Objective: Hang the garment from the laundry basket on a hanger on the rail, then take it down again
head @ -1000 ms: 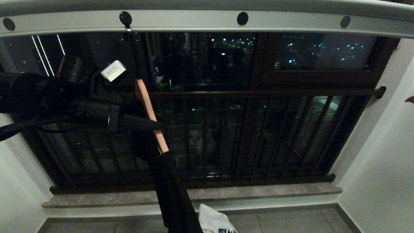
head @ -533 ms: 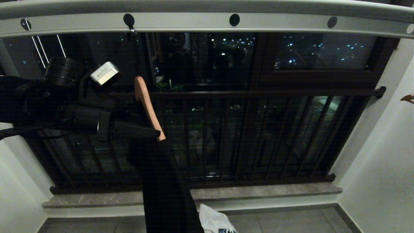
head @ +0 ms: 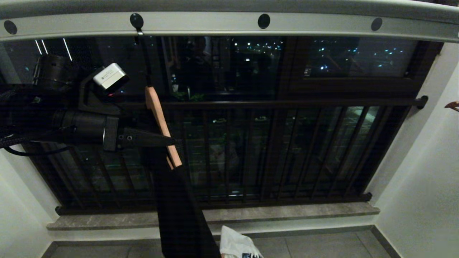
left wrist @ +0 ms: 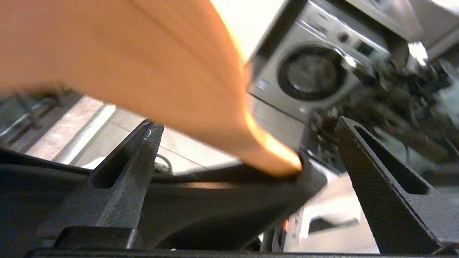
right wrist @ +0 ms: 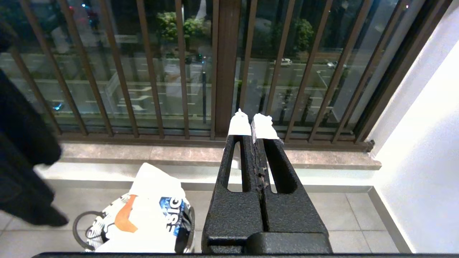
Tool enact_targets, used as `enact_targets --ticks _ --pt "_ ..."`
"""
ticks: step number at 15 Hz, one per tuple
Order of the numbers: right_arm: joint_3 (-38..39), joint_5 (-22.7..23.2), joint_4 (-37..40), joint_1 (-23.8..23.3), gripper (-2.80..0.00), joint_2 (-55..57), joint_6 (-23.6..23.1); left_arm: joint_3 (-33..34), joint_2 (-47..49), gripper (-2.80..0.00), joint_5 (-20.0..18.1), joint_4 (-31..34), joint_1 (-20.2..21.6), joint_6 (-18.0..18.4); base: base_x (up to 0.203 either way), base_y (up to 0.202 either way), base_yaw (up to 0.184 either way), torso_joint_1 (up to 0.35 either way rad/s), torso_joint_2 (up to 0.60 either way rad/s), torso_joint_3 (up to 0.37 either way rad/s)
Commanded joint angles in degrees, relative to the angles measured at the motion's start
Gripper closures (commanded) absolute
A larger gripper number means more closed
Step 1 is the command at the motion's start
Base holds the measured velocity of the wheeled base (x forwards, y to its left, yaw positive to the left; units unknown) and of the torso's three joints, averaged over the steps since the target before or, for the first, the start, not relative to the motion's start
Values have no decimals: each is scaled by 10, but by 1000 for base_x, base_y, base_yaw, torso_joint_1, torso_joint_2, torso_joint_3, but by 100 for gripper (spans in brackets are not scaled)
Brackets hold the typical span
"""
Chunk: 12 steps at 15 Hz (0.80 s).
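Left arm comes in level from the left edge, wrist camera block on top. Left gripper [head: 168,141] has its fingers spread wide – in the left wrist view they stand either side of the wooden hanger [head: 160,123] arm and the dark garment [head: 181,215] draped on it, not pinching either (whether a finger brushes the cloth, cannot tell).

Hanger hangs tilted, its dark hook going up into a round hole of the rail [head: 322,25], which runs pale grey across the top of the head view. The garment hangs from the hanger's lower end straight down past the stone sill [head: 287,211] to the bottom edge. Behind it all: dark brown window bars [head: 287,150] and night glass.

Just right of the garment's lower end, on the tiled floor, the laundry basket [right wrist: 89,229] – black-and-white sides, a thin black loop handle, white printed cloth [right wrist: 154,211] heaped in it. Only that cloth's top shows in the head view.

Right gripper [right wrist: 254,123] shows in its own wrist view only: fingers pressed together, white-tipped, empty, pointing at the sill and bars right of the basket. White wall [head: 423,179] on the far right.
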Motion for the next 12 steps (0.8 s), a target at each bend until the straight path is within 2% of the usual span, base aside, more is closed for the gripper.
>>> enact_targets --ticks 1,3,5,8,10,12 --pt "0 0 0 0 0 1 0 16 -12 -280 24 -54 -2 -43 0 0 0 0 0 0" --pt "0 0 0 0 0 1 0 50 -16 -280 52 -134 -10 -94 0 0 0 0 0 0" --pt "0 0 0 0 0 1 0 84 -17 -280 109 -225 -29 -142 0 0 0 0 0 0" --pt "0 0 0 0 0 1 0 136 -27 -280 188 -328 -76 -195 0 0 0 0 0 0" --pt "0 0 0 0 0 1 0 163 -45 -280 232 -376 -101 -225 0 0 0 0 0 0" --pt "0 0 0 0 0 1 0 183 -63 -280 257 -411 -119 -259 0 0 0 0 0 0"
